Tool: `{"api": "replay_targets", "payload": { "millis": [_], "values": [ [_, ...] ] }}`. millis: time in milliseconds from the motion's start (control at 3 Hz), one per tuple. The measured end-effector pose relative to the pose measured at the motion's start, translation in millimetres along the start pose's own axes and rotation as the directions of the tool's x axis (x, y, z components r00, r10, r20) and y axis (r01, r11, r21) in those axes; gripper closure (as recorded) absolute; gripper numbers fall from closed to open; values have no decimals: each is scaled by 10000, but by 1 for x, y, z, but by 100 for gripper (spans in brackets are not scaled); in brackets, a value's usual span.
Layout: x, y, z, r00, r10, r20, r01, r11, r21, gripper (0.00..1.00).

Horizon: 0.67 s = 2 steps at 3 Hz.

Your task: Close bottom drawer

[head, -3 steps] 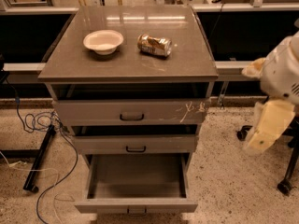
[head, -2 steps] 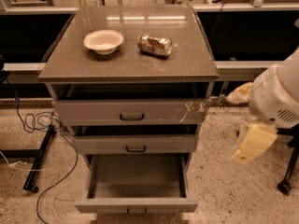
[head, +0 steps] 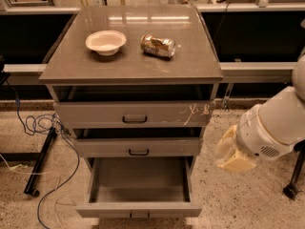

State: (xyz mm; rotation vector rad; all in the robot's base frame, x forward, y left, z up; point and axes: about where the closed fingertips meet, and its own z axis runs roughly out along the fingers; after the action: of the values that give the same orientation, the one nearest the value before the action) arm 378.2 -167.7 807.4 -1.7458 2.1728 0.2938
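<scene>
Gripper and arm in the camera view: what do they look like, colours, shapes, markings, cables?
The arm is smooth white, with fat rounded segments and a small dark dotted grille. The gripper, right of the cabinet, is a cream, blocky lump. No cables show on them.

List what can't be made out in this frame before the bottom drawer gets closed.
All in the camera view:
Hand, right of the middle drawer and clear of it: its arm is cut off by the right edge.
Bottom drawer, open: the handle sits at the bottom edge, too small to make out.
Top drawer: the inside is dark under the cabinet top.
Can: label blurred.
</scene>
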Motion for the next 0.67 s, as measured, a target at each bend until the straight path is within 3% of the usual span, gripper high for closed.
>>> {"api": "replay_targets", "payload": {
  "millis": [333, 667],
  "values": [
    [1, 1, 2, 10000, 26, 0, -26, 10000, -61, 89],
    [1, 1, 2, 10000, 26, 0, -26, 10000, -61, 100]
  ]
}}
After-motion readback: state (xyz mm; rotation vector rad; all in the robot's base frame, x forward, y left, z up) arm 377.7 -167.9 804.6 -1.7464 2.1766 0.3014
